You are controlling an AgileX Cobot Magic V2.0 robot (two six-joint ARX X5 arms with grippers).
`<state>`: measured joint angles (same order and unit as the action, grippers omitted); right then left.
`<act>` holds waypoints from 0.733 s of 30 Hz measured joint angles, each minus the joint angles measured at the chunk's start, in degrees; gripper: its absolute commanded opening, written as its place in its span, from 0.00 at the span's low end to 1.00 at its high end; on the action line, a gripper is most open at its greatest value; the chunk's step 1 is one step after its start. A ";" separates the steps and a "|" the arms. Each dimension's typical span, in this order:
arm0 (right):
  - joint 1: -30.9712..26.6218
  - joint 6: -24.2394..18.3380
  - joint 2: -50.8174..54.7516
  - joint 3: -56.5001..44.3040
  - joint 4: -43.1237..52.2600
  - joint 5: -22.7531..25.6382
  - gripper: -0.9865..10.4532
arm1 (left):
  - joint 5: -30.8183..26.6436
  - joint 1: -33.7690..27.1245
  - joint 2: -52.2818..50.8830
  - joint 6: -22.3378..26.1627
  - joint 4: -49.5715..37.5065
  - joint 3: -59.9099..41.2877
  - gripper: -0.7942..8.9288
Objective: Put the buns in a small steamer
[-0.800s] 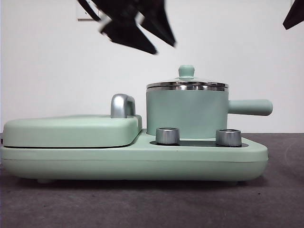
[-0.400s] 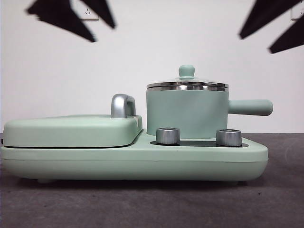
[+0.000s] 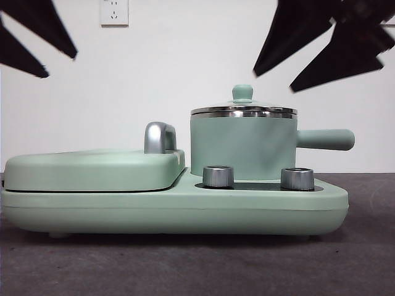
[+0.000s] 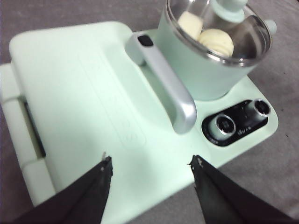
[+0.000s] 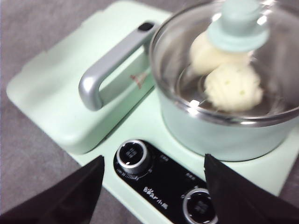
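Currently, both buns sit inside the steamer [image 3: 242, 145], visible through its glass lid [image 5: 233, 60]: the smooth bun [image 5: 208, 55] lies beside the ridged bun [image 5: 233, 87], the two touching or nearly so. In the left wrist view the same pair shows through the glass, smooth bun [image 4: 189, 22] and ridged bun [image 4: 216, 41] side by side. The lid is seated on the steel rim, with its green knob [image 3: 242, 92] upright at the centre. The steamer stands on the right portion of the mint-green cooker base [image 3: 185, 209], its straight handle [image 3: 326, 139] pointing to the right in the front view. Two steel dials [image 3: 218, 176] [image 3: 297, 178] sit on the black panel in front of the steamer. To the left of the steamer, the flat griddle lid [image 3: 92, 169] lies closed, with its chrome handle [image 3: 159, 137] near the steamer wall. The base rests on a dark grey counter [image 3: 185, 271]. The left claw [image 4: 150, 167] hangs above the griddle lid, clear of it, jaws spread wide and holding nothing. The right claw [image 5: 153, 169] hangs above the dial panel just in front of the steamer, jaws likewise spread wide and empty. In the front view both claws appear only as dark shapes at the top corners, well above the cooker.
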<state>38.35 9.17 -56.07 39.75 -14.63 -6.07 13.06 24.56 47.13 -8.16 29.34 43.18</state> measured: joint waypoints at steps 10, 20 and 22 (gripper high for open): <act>2.62 -0.33 -1.40 0.02 0.87 -0.33 0.10 | 0.22 0.04 -1.46 -0.52 2.43 -1.11 0.09; 2.82 -0.13 -1.38 0.20 1.99 -5.92 0.10 | 1.49 0.04 -2.58 -1.55 9.53 -1.11 0.09; 2.84 -0.13 -1.38 0.20 1.99 -5.92 0.10 | 1.49 0.04 -2.58 -1.57 9.22 -1.11 0.09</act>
<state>41.19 9.04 -57.45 39.94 -12.64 -11.99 14.55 24.60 44.56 -9.74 38.57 42.06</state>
